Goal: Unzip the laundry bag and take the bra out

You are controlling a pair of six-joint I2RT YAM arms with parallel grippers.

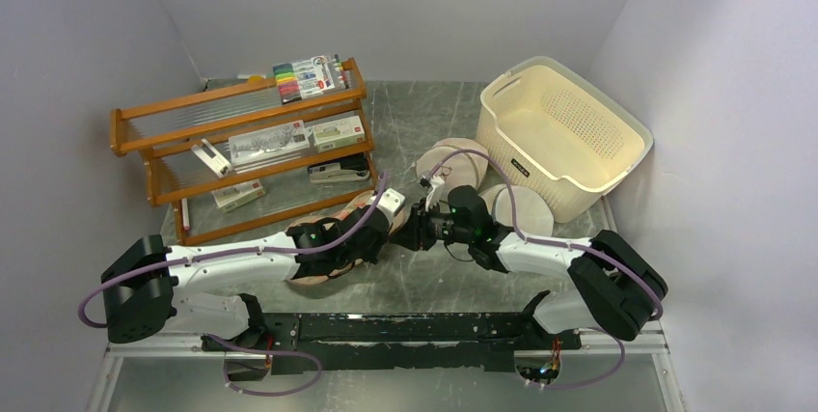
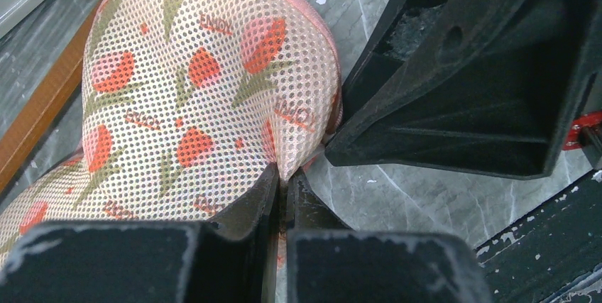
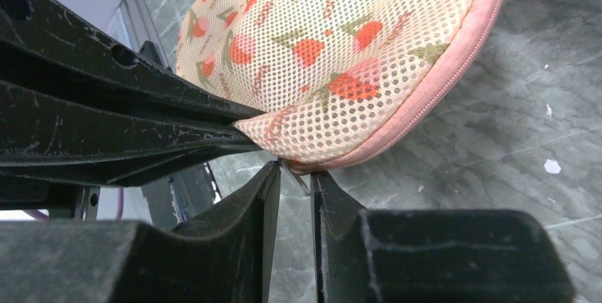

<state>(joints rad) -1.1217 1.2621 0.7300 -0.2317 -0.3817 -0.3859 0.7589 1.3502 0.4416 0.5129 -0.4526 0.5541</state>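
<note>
The laundry bag (image 1: 313, 279), cream mesh with red-orange flowers and pink zip edging (image 3: 440, 83), lies mid-table, mostly hidden under my left arm. In the left wrist view, the bag (image 2: 192, 83) fills the left half of the frame and my left gripper (image 2: 287, 175) is shut on a pinched fold at its edge. In the right wrist view, the bag (image 3: 341, 33) has its end lifted, and my right gripper (image 3: 294, 175) is closed to a narrow gap around the thin metal zip pull (image 3: 299, 179) under the edging. The two grippers (image 1: 378, 238) (image 1: 403, 231) nearly touch. The bra is hidden.
A wooden rack (image 1: 241, 142) with pens and boxes stands at the back left. A cream plastic basket (image 1: 564, 132) sits at the back right. Two round pale dome bags (image 1: 458, 161) (image 1: 526, 205) lie beside it, just behind my right arm.
</note>
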